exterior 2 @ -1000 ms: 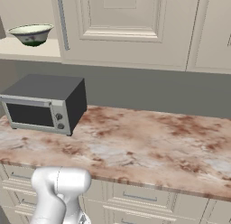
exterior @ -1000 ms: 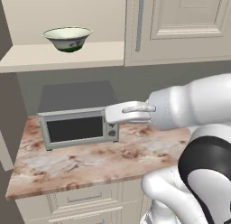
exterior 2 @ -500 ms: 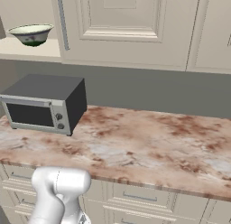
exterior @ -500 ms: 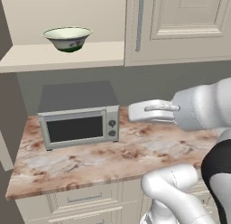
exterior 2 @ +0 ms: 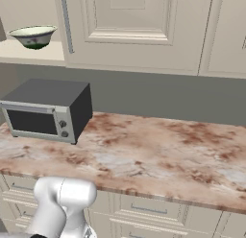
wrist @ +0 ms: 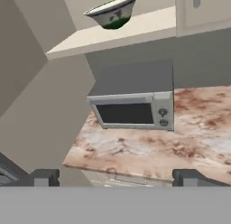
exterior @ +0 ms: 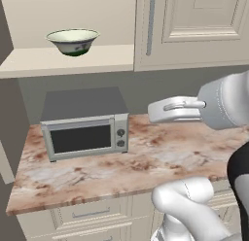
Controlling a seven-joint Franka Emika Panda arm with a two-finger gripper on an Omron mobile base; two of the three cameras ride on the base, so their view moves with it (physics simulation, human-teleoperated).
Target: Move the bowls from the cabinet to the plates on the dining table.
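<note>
A wide cream-white bowl with a dark green base (exterior: 73,41) sits upright on the plain beige shelf (exterior: 68,60) of the open cream wall cabinet (exterior: 194,28), near the middle of that shelf from left to right and well clear of its front edge. Beside the open bay, the raised-panel cabinet door carries a long vertical grey bar handle (exterior: 151,21). Below the shelf, a grey box-shaped microwave oven with a dark glass door (exterior: 85,123) stands on the pink-brown marbled stone desk (exterior: 160,157), at the desk's left end, with two round knobs on its right-hand panel. Cream drawer fronts with short horizontal handles (exterior: 92,213) run under the desk edge. The white arm reaches in from the right at about microwave-top height, over the desk and right of the microwave. The tool (wrist: 115,177) has its two dark fingertips (wrist: 43,177) standing far apart with nothing between them; it holds nothing and sits well below and to the right of the bowl.
</note>
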